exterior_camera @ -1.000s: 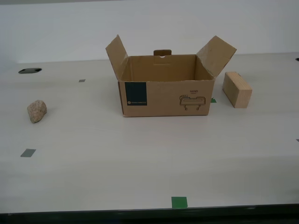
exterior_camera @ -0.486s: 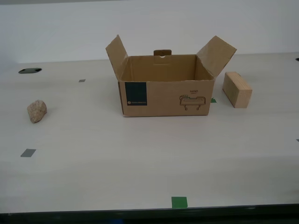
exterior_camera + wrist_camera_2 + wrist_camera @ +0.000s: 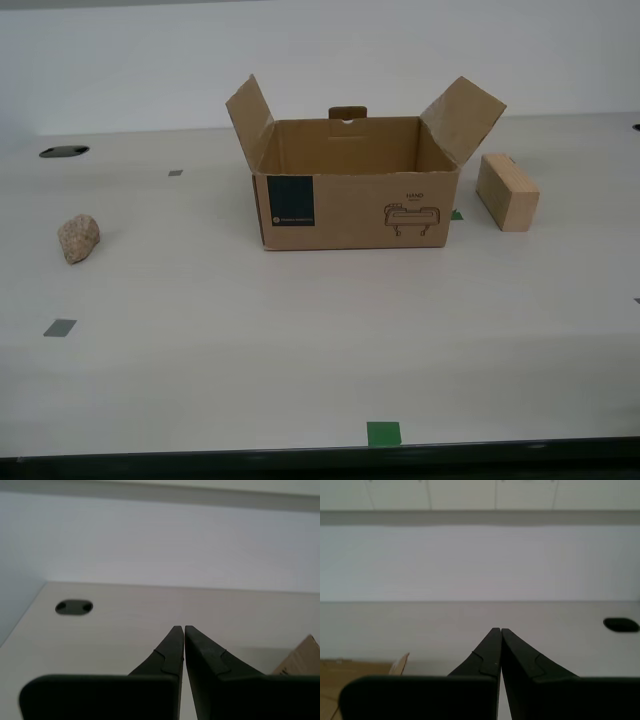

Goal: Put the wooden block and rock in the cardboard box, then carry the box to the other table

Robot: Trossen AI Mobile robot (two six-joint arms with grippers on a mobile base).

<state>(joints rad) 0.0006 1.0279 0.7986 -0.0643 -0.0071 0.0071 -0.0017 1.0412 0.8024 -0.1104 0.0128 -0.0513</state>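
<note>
Open cardboard box [image 3: 355, 205] mid-table, flaps up; nothing loaded.
Near to far: rock [image 3: 78, 238] toward 1 side edge, wooden block [image 3: 507, 192] just beside the box. Both look rigid and light; grasp the block across its narrow faces. Only wrist views show my first gripper [image 3: 500, 632] and second gripper [image 3: 183, 629], jaws together, empty.

Brown cardboard box [image 3: 355, 205], speckled pinkish rock [image 3: 78, 238], tan wooden block [image 3: 507, 192].

First pincer [image 3: 499, 630], second pincer [image 3: 182, 627]: matte black, tapered pointed fingers, notched inner edges.
</note>
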